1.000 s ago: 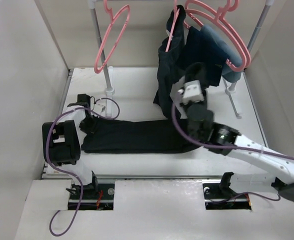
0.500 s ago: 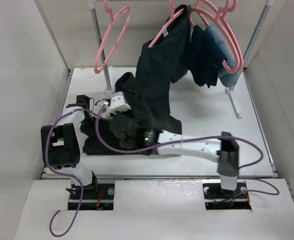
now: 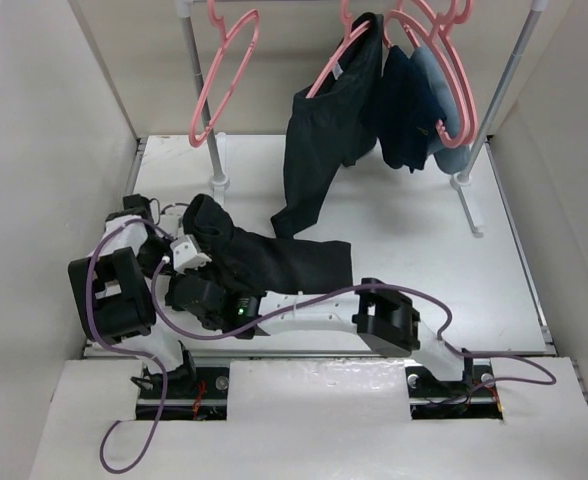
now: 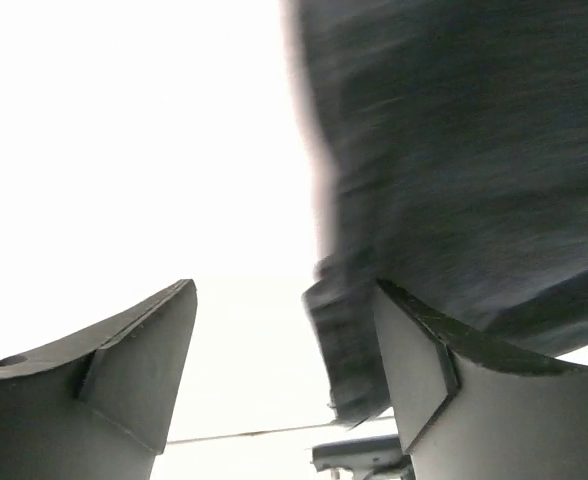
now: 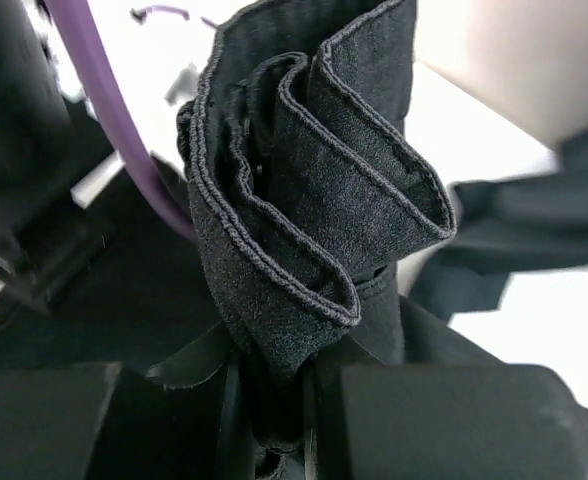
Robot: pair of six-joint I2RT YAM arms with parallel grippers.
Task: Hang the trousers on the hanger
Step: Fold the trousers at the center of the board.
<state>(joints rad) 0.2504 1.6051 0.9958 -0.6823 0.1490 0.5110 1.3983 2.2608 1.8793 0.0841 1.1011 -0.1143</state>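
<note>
Top external: white table (image 3: 414,210), pale walls (image 3: 44,120); soft black trousers (image 3: 284,262), hemmed folds bunched. Right gripper (image 5: 274,420) clamps trousers; left gripper (image 4: 284,310) agape, holding nothing.

The top external view looks steeply down from above and behind the arm bases over the whole tabletop (image 3: 424,230). Each wrist view sits right behind its own fingers (image 5: 444,420) (the left's is blurred), and all three catch the trousers (image 3: 294,265).

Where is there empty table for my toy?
The right side of the table, between the trousers and the rack's right foot, is bare. A smaller patch lies behind the trousers by the rack's left foot. The near-left is crowded with the left arm and right arm.
</note>
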